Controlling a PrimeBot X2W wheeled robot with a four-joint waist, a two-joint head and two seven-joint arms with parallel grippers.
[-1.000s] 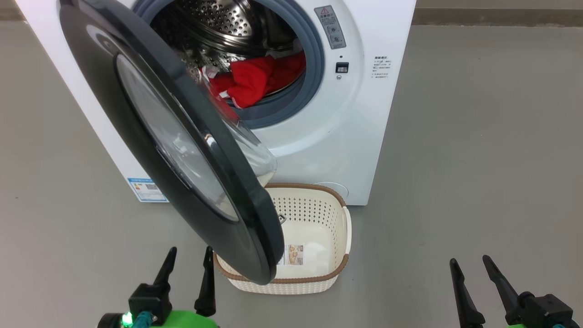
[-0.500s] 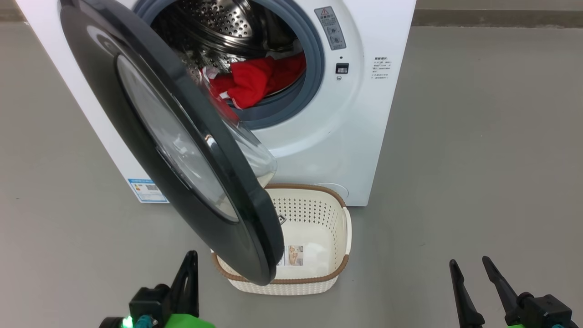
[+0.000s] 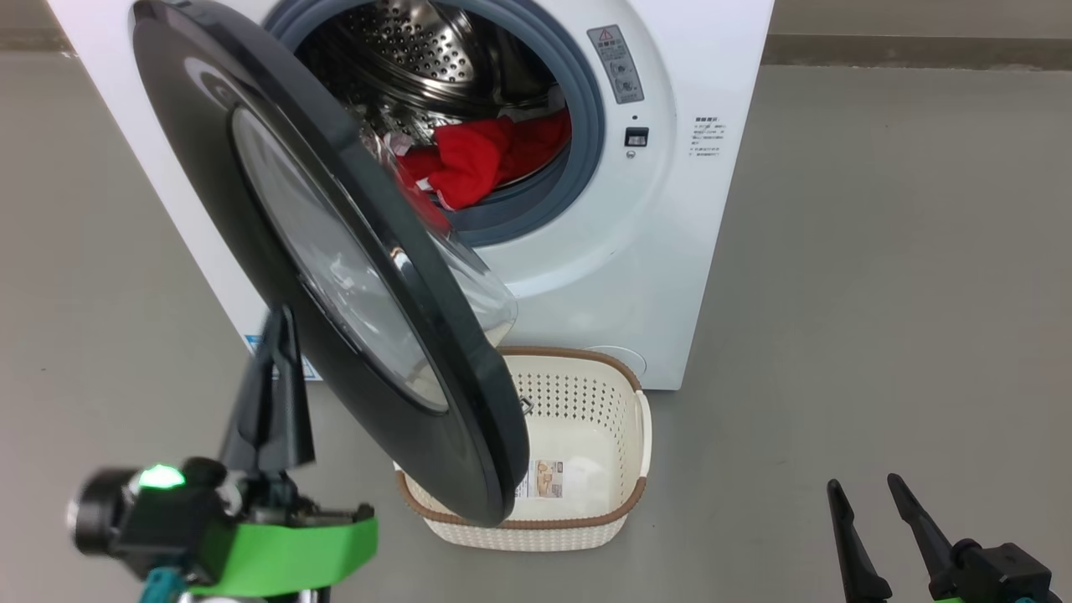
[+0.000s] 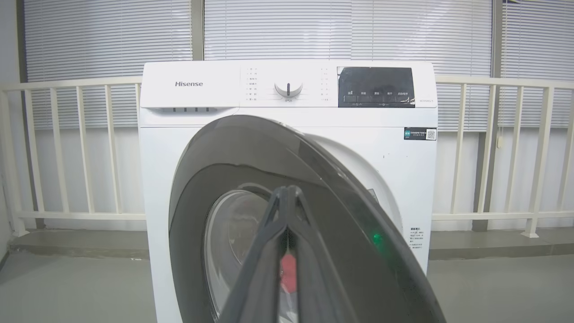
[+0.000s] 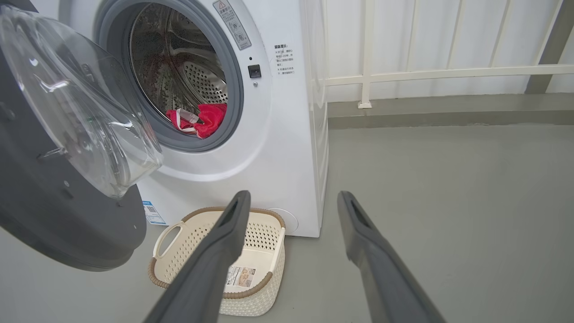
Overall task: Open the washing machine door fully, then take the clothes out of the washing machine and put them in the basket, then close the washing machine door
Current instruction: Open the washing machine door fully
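Observation:
The white washing machine (image 3: 687,209) stands ahead with its black-rimmed door (image 3: 335,276) swung partly open toward me. Red clothes (image 3: 477,155) lie at the front of the steel drum, also seen as clothes (image 5: 202,120) in the right wrist view. The cream basket (image 3: 641,419) sits on the floor under the door's lower edge. My left gripper (image 3: 280,322) is shut, empty, raised just left of the door's outer face; in its own view its closed tips (image 4: 287,193) point at the door (image 4: 314,202). My right gripper (image 3: 863,490) rests open at the lower right, fingers (image 5: 233,215) spread.
Grey floor (image 3: 879,293) spreads to the right of the machine and the basket. A pale railing (image 4: 67,148) and window blinds stand behind the machine. A low kerb (image 5: 448,112) runs along the back wall.
My left gripper shut its fingers, then rose beside the door's outer face. The head view shifted slightly. The right gripper stayed put.

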